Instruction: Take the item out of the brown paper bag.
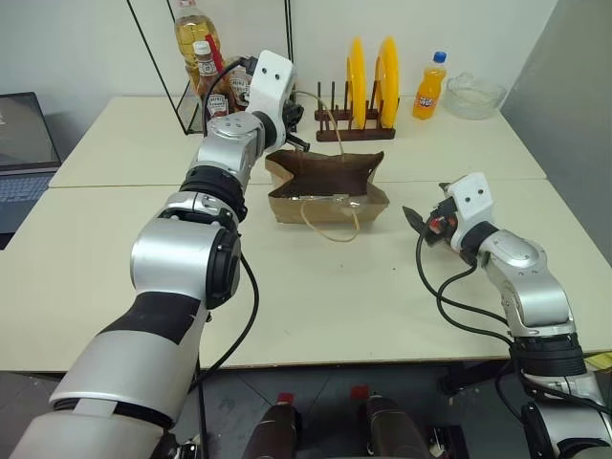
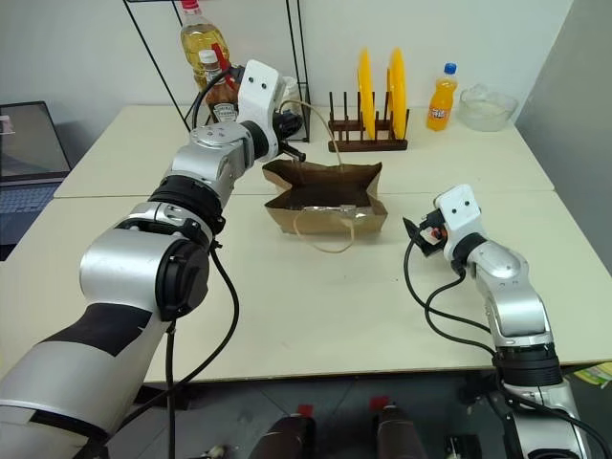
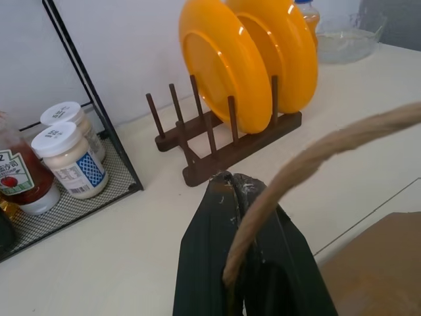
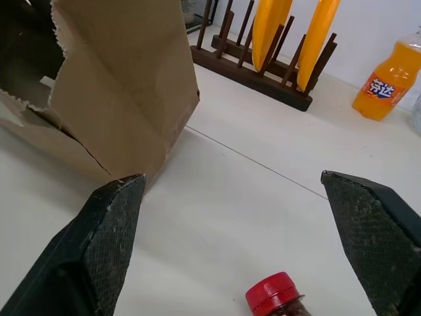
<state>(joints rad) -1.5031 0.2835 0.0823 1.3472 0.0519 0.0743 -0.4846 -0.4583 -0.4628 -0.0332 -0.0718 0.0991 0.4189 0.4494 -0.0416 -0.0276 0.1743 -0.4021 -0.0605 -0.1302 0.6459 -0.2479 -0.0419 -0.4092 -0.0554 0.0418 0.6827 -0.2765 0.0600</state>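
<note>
Your left end effector [image 3: 233,191] is pinched shut on the bag's far cord handle [image 3: 316,155], held up behind the bag [image 1: 328,187]. The bag stands mid-worktop [image 1: 316,306], mouth open, near handle drooping in front; you can't see the item inside. Your right end effector [image 4: 247,210] hovers wide open just right of the bag, holding nothing.

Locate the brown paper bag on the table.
The brown paper bag stands open mid-table, in front of the plate rack, between both arms; the left gripper pinches its rear cord handle.
</note>
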